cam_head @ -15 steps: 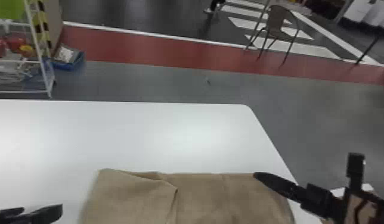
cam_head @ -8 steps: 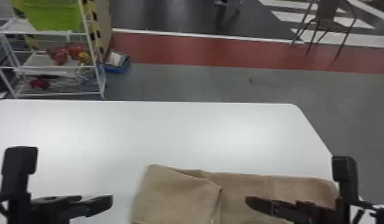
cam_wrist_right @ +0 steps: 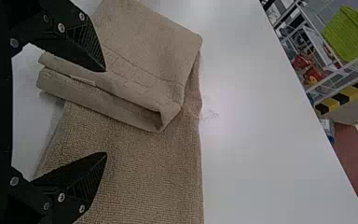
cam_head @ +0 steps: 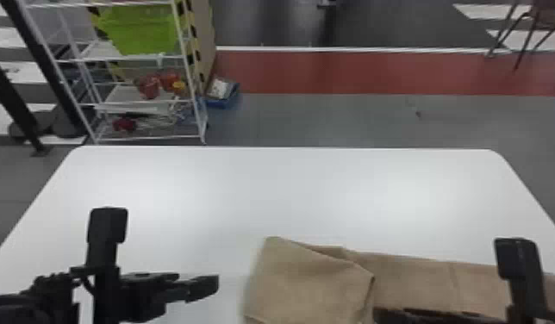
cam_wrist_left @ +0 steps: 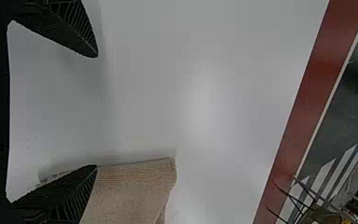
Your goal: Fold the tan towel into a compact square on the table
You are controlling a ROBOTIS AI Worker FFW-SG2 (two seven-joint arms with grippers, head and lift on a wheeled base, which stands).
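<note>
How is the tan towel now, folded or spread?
Partly folded: at its left end, the towel has layers turned over on top, while the right part lies flatter on the table.

Workshop-like space with shelving (cam_head: 121,94), red floor strip (cam_head: 354,73)

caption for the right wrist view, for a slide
Open right tool over a tan towel, one end folded back on itself, on a white table.

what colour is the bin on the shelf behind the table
The bin is bright lime green, clearest in the head view
</note>
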